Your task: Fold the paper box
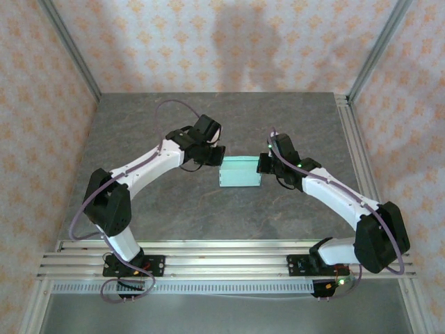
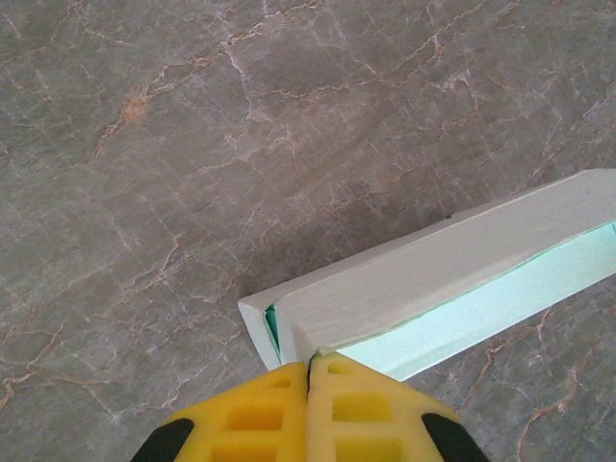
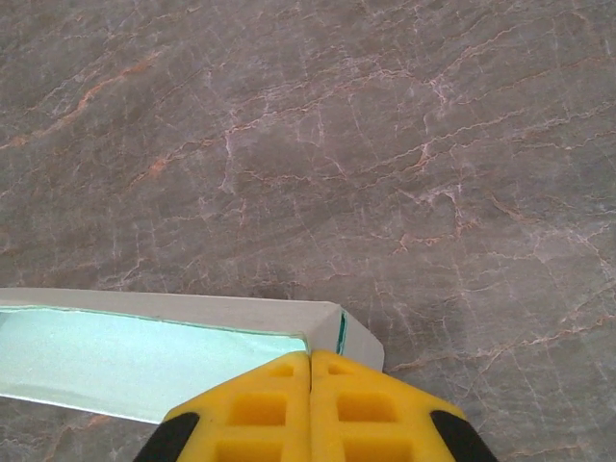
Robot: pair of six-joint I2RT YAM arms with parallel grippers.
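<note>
Mint paper box held above centre of table. Left gripper pinched tight at left end; right gripper pinched tight at right end, tips touching card.

Grey marbled table (veined pink) between floral-patterned walls.

paper box | mint-green (folded, rectangular) | held up above mid-table

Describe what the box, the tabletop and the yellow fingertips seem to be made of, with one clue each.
Paper box: thin matte card, mint inside, paler outside; crisp folds, thin cut edges. Tabletop: grey veined stone, or perhaps printed laminate. Fingertips: yellow moulded plastic or rubber, judging by recessed square pockets.
</note>
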